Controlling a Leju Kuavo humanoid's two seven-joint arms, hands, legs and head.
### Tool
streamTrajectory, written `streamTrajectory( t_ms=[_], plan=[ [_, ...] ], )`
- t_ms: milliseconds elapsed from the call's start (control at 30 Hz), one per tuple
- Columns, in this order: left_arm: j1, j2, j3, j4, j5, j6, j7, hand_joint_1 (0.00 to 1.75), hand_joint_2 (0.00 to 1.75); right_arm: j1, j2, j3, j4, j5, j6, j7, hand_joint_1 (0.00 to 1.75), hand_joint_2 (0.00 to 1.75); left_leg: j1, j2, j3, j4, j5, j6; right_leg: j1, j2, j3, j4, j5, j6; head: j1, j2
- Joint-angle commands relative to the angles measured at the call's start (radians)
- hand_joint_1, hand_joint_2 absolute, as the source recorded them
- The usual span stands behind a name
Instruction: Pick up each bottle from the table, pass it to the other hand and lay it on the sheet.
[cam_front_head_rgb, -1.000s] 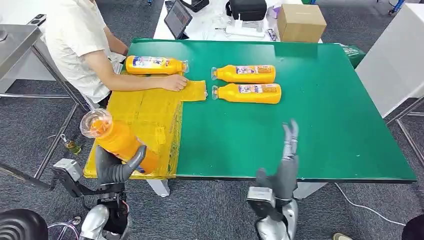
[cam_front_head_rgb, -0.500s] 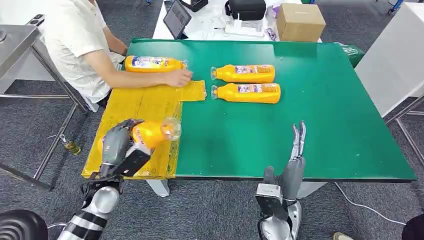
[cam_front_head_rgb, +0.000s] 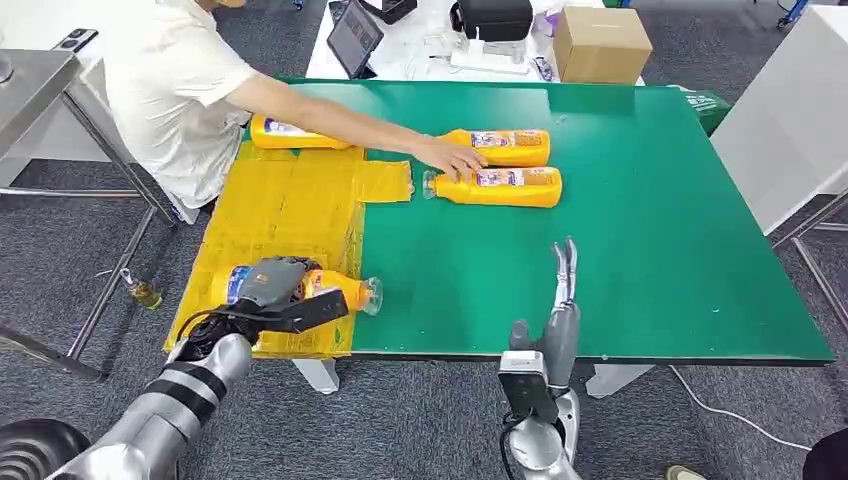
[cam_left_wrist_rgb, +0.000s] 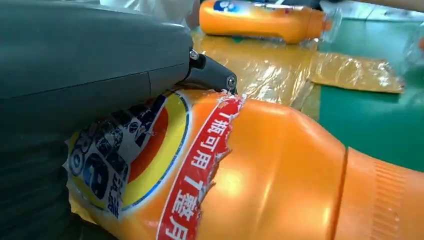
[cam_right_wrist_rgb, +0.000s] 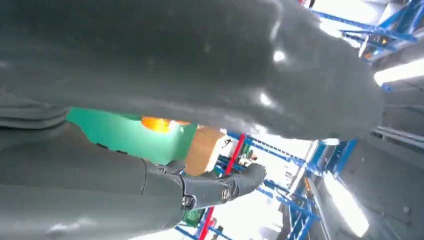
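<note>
An orange bottle (cam_front_head_rgb: 345, 290) lies on its side at the near edge of the yellow sheet (cam_front_head_rgb: 290, 210), its clear cap reaching over the green table (cam_front_head_rgb: 650, 250). My left hand (cam_front_head_rgb: 270, 285) grips it around the label; in the left wrist view the hand (cam_left_wrist_rgb: 90, 60) wraps the bottle (cam_left_wrist_rgb: 270, 170). My right hand (cam_front_head_rgb: 560, 300) stands at the table's near edge, fingers straight up, holding nothing. Two more orange bottles (cam_front_head_rgb: 500, 147) (cam_front_head_rgb: 500, 186) lie mid-table, with a person's hand (cam_front_head_rgb: 450, 158) on them. Another bottle (cam_front_head_rgb: 285, 133) lies at the sheet's far edge, partly behind the person's arm.
The person leans in from the far left, arm stretched across the sheet. Behind the green table a white table carries a cardboard box (cam_front_head_rgb: 600, 45), a tablet (cam_front_head_rgb: 355, 38) and a black bag (cam_front_head_rgb: 495, 18). A metal table stands left, a white one right.
My left arm swung the bottle from upright off the table's corner down onto the sheet's near edge. The person's arm moved from the far-left bottle to the two middle bottles. My right hand shifted slightly left.
</note>
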Motion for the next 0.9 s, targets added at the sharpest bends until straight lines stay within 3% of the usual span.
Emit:
streamTrajectory(
  t_ms=[33,167,200,233,433,467,633,767,900],
  plan=[
    [-0.149,-0.039,0.015,0.345,0.047,-0.040,0.003,0.30,1.75,-0.082,-0.038,0.080,0.183,-0.042,0.008,0.000,0.00,0.00,0.001,0.002,0.007,-0.001,-0.002,0.002,0.002,0.000,0.007,-0.002,-0.001,-0.003,0.000,0.000],
    [-0.149,-0.039,0.015,0.345,0.047,-0.040,0.003,0.30,1.75,-0.082,-0.038,0.080,0.183,-0.042,0.008,0.000,0.00,0.00,0.000,0.002,0.006,-0.001,-0.001,0.001,0.001,0.001,0.006,-0.002,0.000,-0.002,0.000,0.000],
    [-0.150,-0.044,0.036,0.354,0.073,-0.053,0.002,0.05,1.75,-0.081,-0.039,0.081,0.191,-0.047,0.005,0.000,0.00,0.00,0.000,0.003,0.008,-0.002,-0.002,0.002,0.001,0.001,0.008,-0.002,-0.001,-0.003,0.000,0.000],
    [-0.152,-0.045,0.046,0.359,0.091,-0.075,-0.007,0.02,1.75,-0.082,-0.039,0.081,0.198,-0.049,0.002,0.000,0.00,0.00,0.000,0.002,0.005,-0.001,-0.001,0.001,0.001,0.001,0.005,-0.002,0.000,-0.002,0.000,0.000],
    [-0.152,0.008,0.003,0.342,0.122,-0.256,-0.073,0.00,1.75,-0.081,-0.047,0.068,0.223,-0.087,0.006,0.000,0.00,0.00,0.000,0.003,0.008,-0.002,-0.002,0.002,0.001,0.001,0.008,-0.002,-0.001,-0.003,-0.001,0.000],
    [-0.149,0.013,0.006,0.339,0.134,-0.270,-0.083,0.00,0.00,-0.083,-0.048,0.069,0.225,-0.095,0.009,0.000,0.00,0.00,0.000,0.004,0.010,-0.002,-0.003,0.002,0.001,0.003,0.010,-0.003,-0.001,-0.004,0.000,0.000],
    [-0.079,0.076,0.025,0.204,0.301,-0.383,-0.236,0.00,0.00,-0.092,-0.056,0.082,0.242,-0.104,0.002,0.000,0.00,0.00,0.000,0.006,0.009,-0.002,-0.002,0.001,0.000,0.005,0.009,-0.002,0.000,-0.002,0.000,0.000],
    [-0.051,0.078,0.051,0.138,0.376,-0.393,-0.246,0.00,0.00,-0.086,-0.054,0.070,0.237,-0.094,0.002,0.000,0.00,0.00,0.000,0.003,0.011,-0.002,-0.001,0.001,0.000,0.002,0.011,-0.002,0.000,-0.002,0.000,0.000],
    [0.137,0.023,0.162,-0.234,0.579,-0.281,-0.343,0.00,0.00,-0.048,-0.044,0.009,0.204,-0.012,0.002,0.000,0.00,0.00,0.000,0.002,0.010,-0.001,-0.001,0.001,0.000,0.001,0.011,-0.001,-0.001,-0.002,0.000,0.000]
  ],
)
